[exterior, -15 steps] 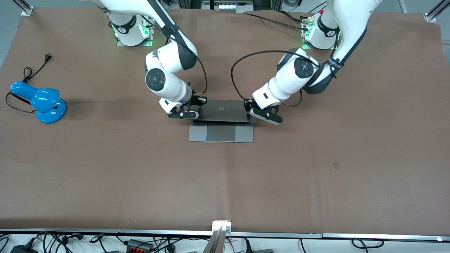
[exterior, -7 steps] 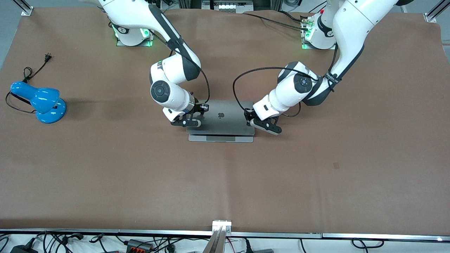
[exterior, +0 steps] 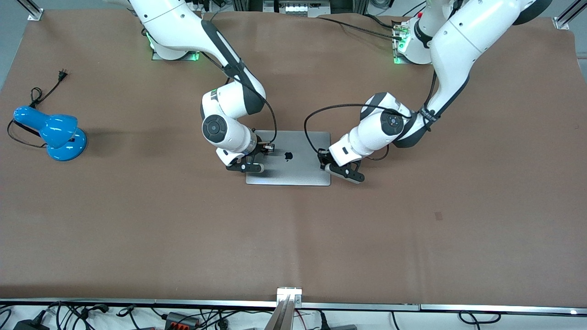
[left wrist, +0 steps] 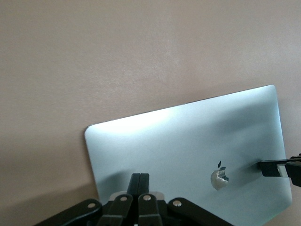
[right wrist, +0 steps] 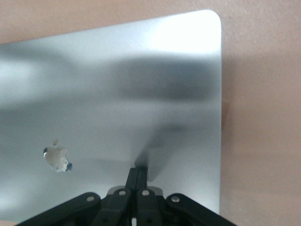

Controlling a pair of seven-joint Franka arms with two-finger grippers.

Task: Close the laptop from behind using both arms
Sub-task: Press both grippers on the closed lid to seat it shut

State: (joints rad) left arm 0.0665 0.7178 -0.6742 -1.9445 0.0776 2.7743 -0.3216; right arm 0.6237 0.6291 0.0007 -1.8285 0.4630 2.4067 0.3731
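Observation:
The grey-silver laptop lies on the brown table with its lid flat down on the base and the black apple logo facing up. The screen and keyboard are hidden. My left gripper is shut, its tips on the lid by the edge toward the left arm's end; the left wrist view shows the tips on the lid. My right gripper is shut, its tips on the lid beside the logo; the right wrist view shows them on the lid. The right gripper's tip also shows in the left wrist view.
A blue desk lamp with a black cord and plug lies at the right arm's end of the table. Cables and a metal bracket run along the table's front edge.
The lid has gone from partly raised to flat on the base. Both shut grippers came down with it, toward the front camera, staying on the lid.

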